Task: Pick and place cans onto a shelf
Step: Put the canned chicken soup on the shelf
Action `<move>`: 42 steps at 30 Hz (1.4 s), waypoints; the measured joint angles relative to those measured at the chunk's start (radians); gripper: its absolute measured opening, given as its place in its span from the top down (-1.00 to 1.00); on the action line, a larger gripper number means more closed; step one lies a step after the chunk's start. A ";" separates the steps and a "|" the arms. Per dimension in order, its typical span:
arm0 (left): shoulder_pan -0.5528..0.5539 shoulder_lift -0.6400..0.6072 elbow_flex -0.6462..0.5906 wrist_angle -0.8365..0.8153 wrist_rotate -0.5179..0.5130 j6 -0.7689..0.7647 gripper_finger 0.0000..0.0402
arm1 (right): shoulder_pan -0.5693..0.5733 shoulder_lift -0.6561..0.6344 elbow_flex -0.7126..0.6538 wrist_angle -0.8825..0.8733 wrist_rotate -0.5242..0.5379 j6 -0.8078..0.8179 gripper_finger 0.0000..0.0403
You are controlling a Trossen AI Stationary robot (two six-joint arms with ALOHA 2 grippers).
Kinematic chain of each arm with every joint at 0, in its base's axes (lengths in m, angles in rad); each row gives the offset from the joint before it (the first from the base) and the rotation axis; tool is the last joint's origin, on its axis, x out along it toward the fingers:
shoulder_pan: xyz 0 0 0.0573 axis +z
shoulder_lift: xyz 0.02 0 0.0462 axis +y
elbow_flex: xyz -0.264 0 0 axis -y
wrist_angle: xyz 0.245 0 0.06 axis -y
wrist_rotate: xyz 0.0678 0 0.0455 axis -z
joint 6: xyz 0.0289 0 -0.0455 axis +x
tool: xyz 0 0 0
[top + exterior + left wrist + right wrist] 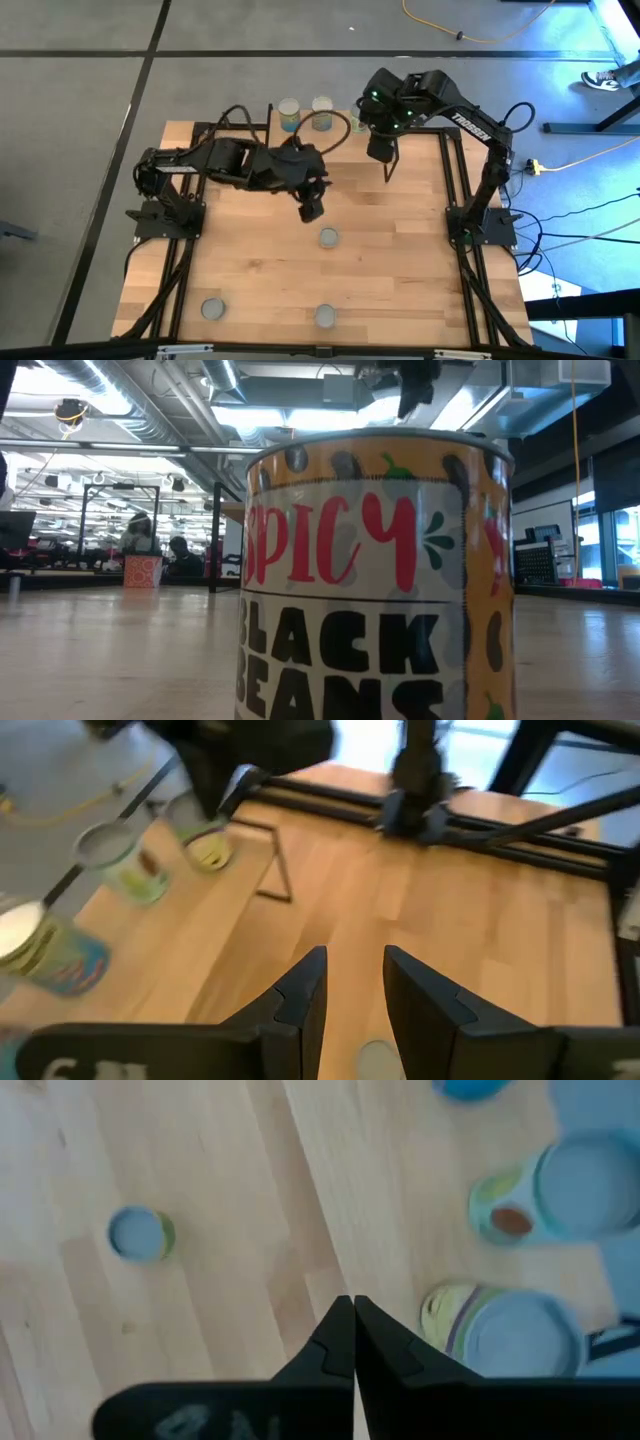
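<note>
My right gripper (352,1308), jaws pressed together on nothing, hangs near the shelf's cans (321,108); my left gripper (353,982), jaws spread, hovers mid-table, perhaps above a can (328,238).

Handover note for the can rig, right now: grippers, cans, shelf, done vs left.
Left gripper: open, empty, above mid-table near the lone silver-topped can.
Right gripper: shut, empty, over the far right part of the table beside the shelf.
Small light-wood shelf with thin black legs: far edge of the wooden table; at least two silver-topped cans on it; the right wrist view shows more tins there, count unclear.
Still on the table: near-left can, near-centre can and the mid-table one. The yellow Spicy Black Beans can fills the low view.
Left: shelve those three.
</note>
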State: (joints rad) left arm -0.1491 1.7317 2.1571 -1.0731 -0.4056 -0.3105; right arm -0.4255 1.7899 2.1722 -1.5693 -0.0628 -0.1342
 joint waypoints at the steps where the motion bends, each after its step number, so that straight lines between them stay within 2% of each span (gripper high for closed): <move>1: 0.011 0.000 0.000 -0.009 -0.002 -0.011 0.53 | -0.003 -0.003 -0.027 0.000 0.000 -0.001 0.99; 5: 0.045 0.000 0.000 -0.018 -0.004 -0.028 0.53 | -0.020 -0.035 -0.182 -0.004 -0.004 -0.017 0.99; 8: 0.063 0.000 0.000 -0.017 -0.004 -0.028 0.53 | -0.035 -0.051 -0.271 -0.003 0.090 -0.041 0.99; 10: 0.073 0.000 0.000 -0.017 -0.003 -0.028 0.53 | -0.045 -0.052 -0.303 0.016 0.166 -0.057 0.99; 15: 0.094 0.000 0.000 -0.015 0.004 -0.029 0.53 | -0.081 -0.053 -0.350 0.096 0.176 -0.087 1.00; 29: 0.099 0.000 0.000 -0.014 0.006 -0.050 0.53 | -0.192 -0.052 -0.398 0.219 0.205 -0.137 1.00; 39: 0.099 0.000 0.000 -0.014 0.006 -0.049 0.53 | -0.213 -0.052 -0.398 0.265 0.207 -0.140 1.00; 42: 0.099 0.000 0.000 -0.014 0.006 -0.049 0.53 | -0.213 -0.052 -0.398 0.264 0.240 -0.141 1.00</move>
State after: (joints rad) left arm -0.0505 1.7317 2.1571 -1.0874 -0.3992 -0.3599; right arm -0.6388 1.7374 1.7744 -1.3052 0.1775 -0.2747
